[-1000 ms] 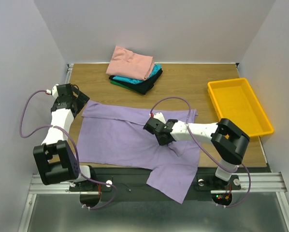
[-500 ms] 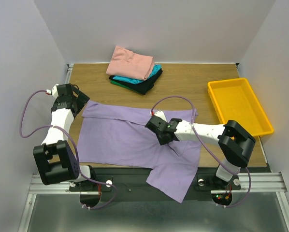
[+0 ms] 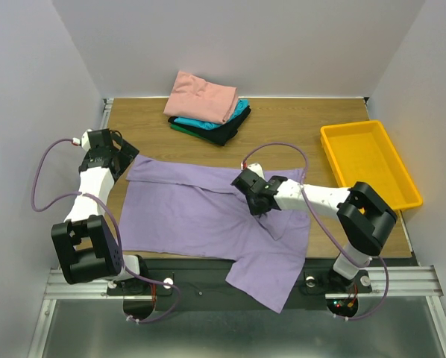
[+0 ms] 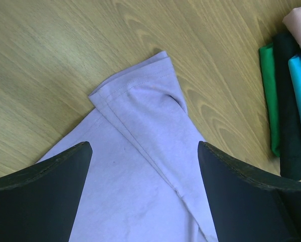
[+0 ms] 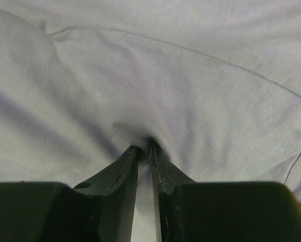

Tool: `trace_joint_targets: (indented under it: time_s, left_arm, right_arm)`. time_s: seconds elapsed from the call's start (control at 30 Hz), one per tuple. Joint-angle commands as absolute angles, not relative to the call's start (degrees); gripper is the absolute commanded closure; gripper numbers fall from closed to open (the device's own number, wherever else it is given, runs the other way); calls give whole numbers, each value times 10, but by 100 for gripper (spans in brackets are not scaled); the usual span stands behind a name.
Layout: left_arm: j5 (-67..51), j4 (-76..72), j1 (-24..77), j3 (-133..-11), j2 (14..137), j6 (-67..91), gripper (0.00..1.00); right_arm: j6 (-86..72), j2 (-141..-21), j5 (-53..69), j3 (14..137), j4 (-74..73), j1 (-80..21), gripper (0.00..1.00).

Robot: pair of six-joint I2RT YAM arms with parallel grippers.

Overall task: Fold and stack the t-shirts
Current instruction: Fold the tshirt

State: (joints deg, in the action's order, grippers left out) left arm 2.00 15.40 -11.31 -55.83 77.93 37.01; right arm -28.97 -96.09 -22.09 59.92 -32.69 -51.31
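Observation:
The light purple t-shirt point(image 3: 186, 212) lies spread on the wooden table point(image 3: 297, 123), one part hanging over the near edge. My right gripper point(image 3: 247, 181) is shut on a pinched fold of the purple shirt point(image 5: 145, 101) near its middle right. My left gripper point(image 3: 126, 153) is open above the shirt's far left corner, a sleeve point(image 4: 145, 106) showing between its black fingers point(image 4: 45, 176). A folded stack point(image 3: 208, 110) at the back has a salmon-pink shirt on top of teal, black and green ones, also at the edge of the left wrist view point(image 4: 289, 101).
A yellow plastic tray point(image 3: 368, 162) stands at the right of the table. Grey walls close in on the left, back and right. The arm bases and cables sit along the near edge.
My right gripper has moved slightly back, drawing the pinched purple cloth with it. The left arm has not moved.

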Motion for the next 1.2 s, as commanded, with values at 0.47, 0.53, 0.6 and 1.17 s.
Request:
trace_joint_targets:
  time_s: [0.47,0.53,0.6,1.17]
  left_arm:
    - [18,141,-112,-560,776,357,2]
    - [15,139,-113,-560,776,355,2]
    - [13,139,-113,-560,777,354,2]
    - [9,146,-112,-573,783,348,2]
  right_arm:
    - [-253,-883,-71,581,-279,-504,100]
    - [-249,-860,-37,581,-280,-502,100]
    - [-246,-850,-4,582,-283,-501,100]
    - [-260,-890,-54,620,-287,-500,34]
